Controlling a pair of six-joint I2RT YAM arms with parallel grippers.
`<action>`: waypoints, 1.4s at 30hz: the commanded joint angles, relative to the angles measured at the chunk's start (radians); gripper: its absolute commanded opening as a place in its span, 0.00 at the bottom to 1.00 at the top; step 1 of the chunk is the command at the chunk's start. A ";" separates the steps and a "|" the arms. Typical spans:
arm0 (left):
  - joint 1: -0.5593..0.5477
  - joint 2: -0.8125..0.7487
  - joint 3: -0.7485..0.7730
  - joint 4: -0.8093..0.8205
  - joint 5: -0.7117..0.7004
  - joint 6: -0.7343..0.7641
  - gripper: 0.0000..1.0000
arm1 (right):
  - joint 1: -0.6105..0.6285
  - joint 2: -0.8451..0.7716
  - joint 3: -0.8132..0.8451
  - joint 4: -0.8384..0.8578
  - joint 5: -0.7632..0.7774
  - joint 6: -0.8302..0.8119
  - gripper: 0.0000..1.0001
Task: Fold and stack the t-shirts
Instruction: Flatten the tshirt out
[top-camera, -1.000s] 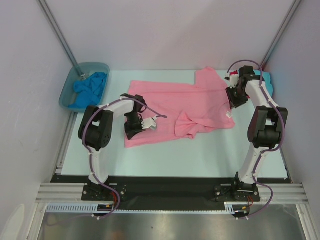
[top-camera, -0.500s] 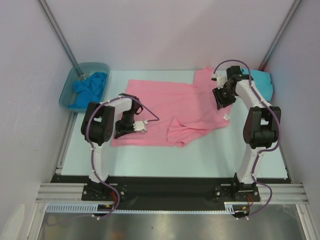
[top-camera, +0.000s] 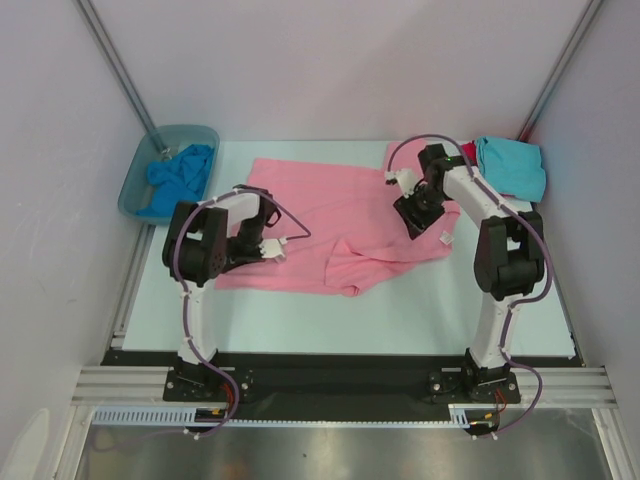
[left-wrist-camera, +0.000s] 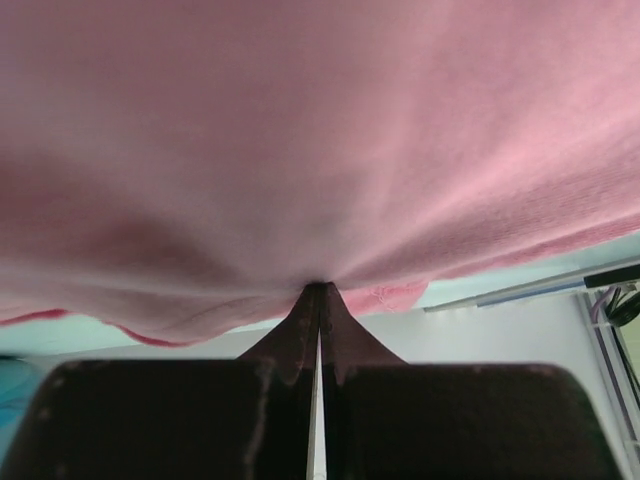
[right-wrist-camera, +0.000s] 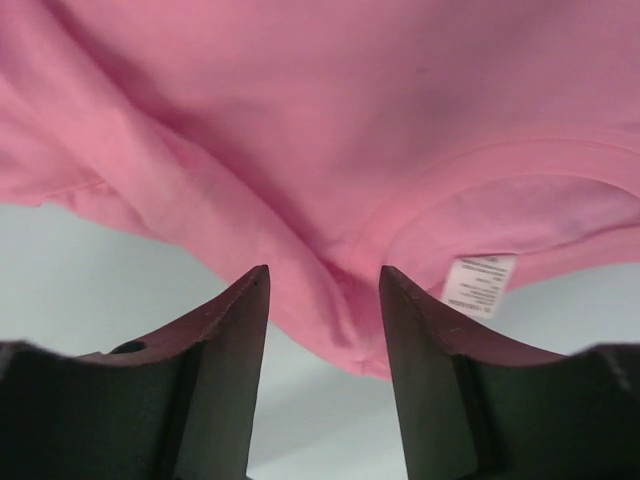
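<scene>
Light, limp pink t-shirt (top-camera: 330, 200), it'll sag and bunch: left fingers (left-wrist-camera: 298, 335) pinch its edge, right fingers (right-wrist-camera: 230, 350) stand spread over it; I'd grip hems.

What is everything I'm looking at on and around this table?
large light pink cloth t-shirt: one, pink, spread mid-table, front edge bunched
white label: one, white, at its collar
turquoise cloth t-shirt: one, turquoise, far right corner
red cloth: one, red, peeking beside the turquoise
bright blue cloth t-shirt: one, blue, crumpled in tub
translucent grey-blue plastic tub: one, far left
pale table: one
left arm: black-white, jaws shut on pink shirt
right arm: black-white, jaws open at collar
</scene>
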 joint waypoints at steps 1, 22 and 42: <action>0.032 -0.001 0.076 0.142 0.061 -0.011 0.01 | 0.067 -0.046 -0.021 -0.067 -0.011 -0.100 0.55; 0.022 -0.119 0.198 0.143 0.169 -0.124 0.20 | 0.301 0.167 0.241 -0.078 -0.052 -0.074 0.58; 0.183 -0.061 0.339 0.300 0.084 -0.598 0.78 | 0.382 0.310 0.373 -0.030 -0.063 -0.005 0.57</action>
